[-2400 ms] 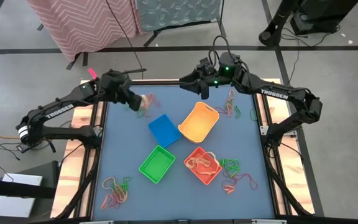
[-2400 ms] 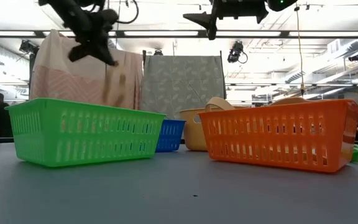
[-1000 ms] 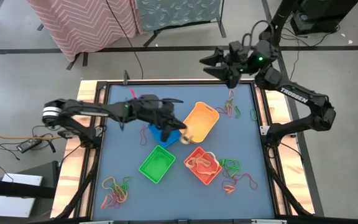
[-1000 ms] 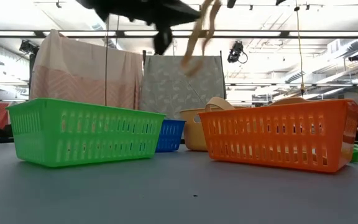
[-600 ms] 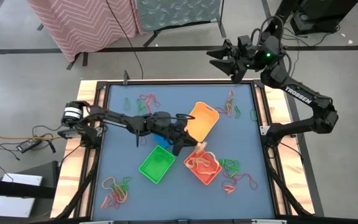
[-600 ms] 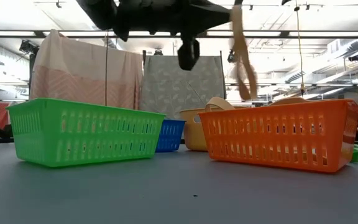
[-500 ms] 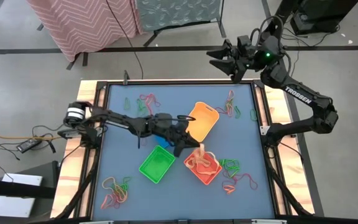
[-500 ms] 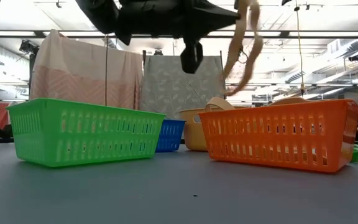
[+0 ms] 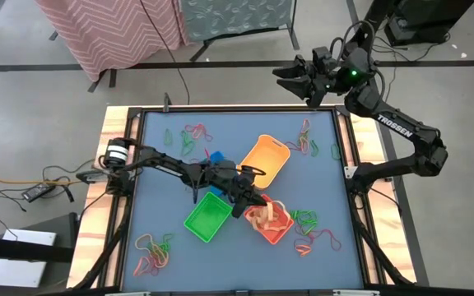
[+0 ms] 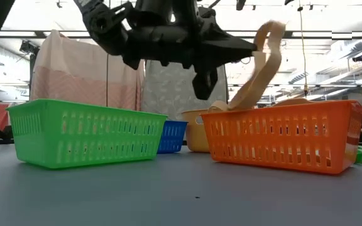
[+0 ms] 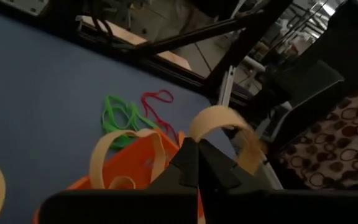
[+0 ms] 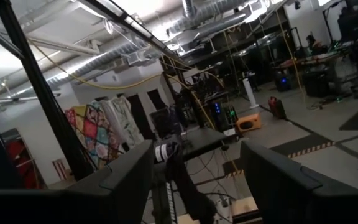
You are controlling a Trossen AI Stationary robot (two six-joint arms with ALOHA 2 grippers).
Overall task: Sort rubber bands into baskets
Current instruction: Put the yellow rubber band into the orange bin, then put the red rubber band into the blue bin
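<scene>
1. The left gripper (image 9: 252, 200) hangs over the orange rectangular plastic basket (image 9: 280, 228) near the middle of the blue table top (image 9: 163, 173), its fingers pinched tight on a pale tan rubber band (image 10: 256, 66) that drapes down toward that basket's rim.
2. The orange basket already holds a few tan and orange loops (image 9: 263, 215), so some sorting is done, by my reading.
3. The green rectangular plastic basket (image 9: 206, 217), just beside the orange one, looks empty from above, as does the yellow-orange tub (image 9: 263, 159) toward the far edge; the small blue tub (image 9: 216, 157) is mostly hidden under the left arm.
4. Much is left. Loose bands lie in four clusters: green and red near the far left corner (image 9: 192, 133), mixed colours near the far right edge (image 9: 308, 141), green and red beside the orange basket at the right (image 9: 309, 224), and orange, yellow and green near the front left corner (image 9: 153, 251).
5. The right gripper (image 9: 295, 78) waits raised beyond the far right corner, its fingers spread wide and holding nothing.
6. I judge the task well short of halfway.
</scene>
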